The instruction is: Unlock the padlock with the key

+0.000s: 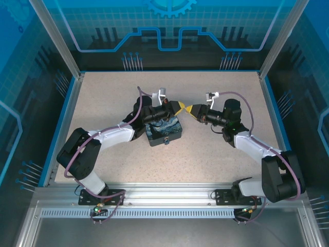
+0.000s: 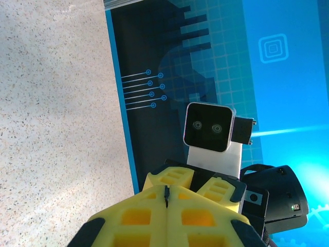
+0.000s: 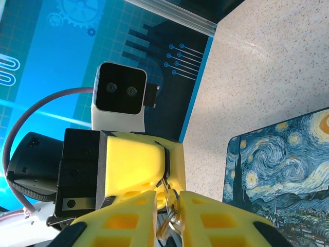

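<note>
The table (image 1: pixel 103 103) has bare top on every side of the work, and its blue rim (image 1: pixel 70 108) and the frame posts stand well apart from both grippers. Small wrist turns therefore have room. The box (image 1: pixel 163 131) lies under the left forearm, so that arm should not dip. The left gripper (image 1: pixel 177 106) and right gripper (image 1: pixel 191 109) meet tip to tip above the table, just beyond the box's far corner. I judge the step to be a handover: passing the key from left to right in mid-air. The right fingers are part open around a small silvery piece, and I take it for the key (image 3: pixel 169 211). The left fingers are pressed flat together with only a dark sliver at the seam, probably the key (image 2: pixel 166 191), though it is too small to be sure. Next comes fine alignment, then the right grip closes and the left one opens.
</note>
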Controlling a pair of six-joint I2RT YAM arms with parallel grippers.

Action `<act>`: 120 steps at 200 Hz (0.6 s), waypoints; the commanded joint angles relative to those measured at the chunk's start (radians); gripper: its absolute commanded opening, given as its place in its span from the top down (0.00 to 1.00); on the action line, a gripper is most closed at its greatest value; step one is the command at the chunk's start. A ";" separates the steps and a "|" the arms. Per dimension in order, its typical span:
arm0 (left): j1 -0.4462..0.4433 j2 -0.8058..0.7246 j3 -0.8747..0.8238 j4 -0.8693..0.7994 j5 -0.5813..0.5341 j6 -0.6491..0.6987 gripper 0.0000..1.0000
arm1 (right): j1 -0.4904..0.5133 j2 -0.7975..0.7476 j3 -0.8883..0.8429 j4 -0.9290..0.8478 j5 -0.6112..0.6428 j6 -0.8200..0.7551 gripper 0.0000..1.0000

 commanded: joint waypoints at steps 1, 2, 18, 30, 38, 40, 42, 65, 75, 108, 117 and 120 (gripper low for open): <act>-0.006 0.007 -0.015 0.042 -0.014 -0.012 1.00 | 0.014 0.006 0.014 0.022 -0.013 -0.004 0.83; -0.006 0.007 -0.016 0.042 -0.014 -0.011 1.00 | 0.014 0.006 0.014 0.022 -0.013 -0.004 0.83; -0.007 0.006 -0.017 0.043 -0.017 -0.011 1.00 | 0.014 0.007 0.016 0.022 -0.015 -0.002 0.84; -0.006 0.006 -0.017 0.044 -0.016 -0.011 1.00 | 0.013 0.007 0.017 0.022 -0.016 -0.002 0.85; -0.006 0.006 -0.017 0.043 -0.014 -0.011 1.00 | 0.015 0.008 0.019 0.022 -0.020 -0.003 0.85; -0.007 0.006 -0.017 0.043 -0.014 -0.011 1.00 | 0.014 0.008 0.019 0.022 -0.020 -0.004 0.85; -0.006 0.007 -0.017 0.044 -0.014 -0.011 1.00 | 0.014 0.007 0.021 0.022 -0.021 -0.004 0.85; -0.007 0.009 -0.017 0.045 -0.014 -0.012 1.00 | 0.016 0.008 0.022 0.021 -0.021 -0.004 0.84; -0.006 0.009 -0.018 0.045 -0.013 -0.012 1.00 | 0.016 0.010 0.025 0.021 -0.021 -0.004 0.84; -0.010 0.009 -0.024 0.048 -0.013 -0.012 1.00 | 0.016 0.015 0.032 0.021 -0.019 -0.001 0.84; -0.010 0.010 -0.026 0.048 -0.016 -0.012 1.00 | 0.017 0.015 0.034 0.021 -0.021 -0.002 0.86; -0.011 0.010 -0.027 0.049 -0.016 -0.012 1.00 | 0.017 0.016 0.034 0.019 -0.020 -0.001 0.87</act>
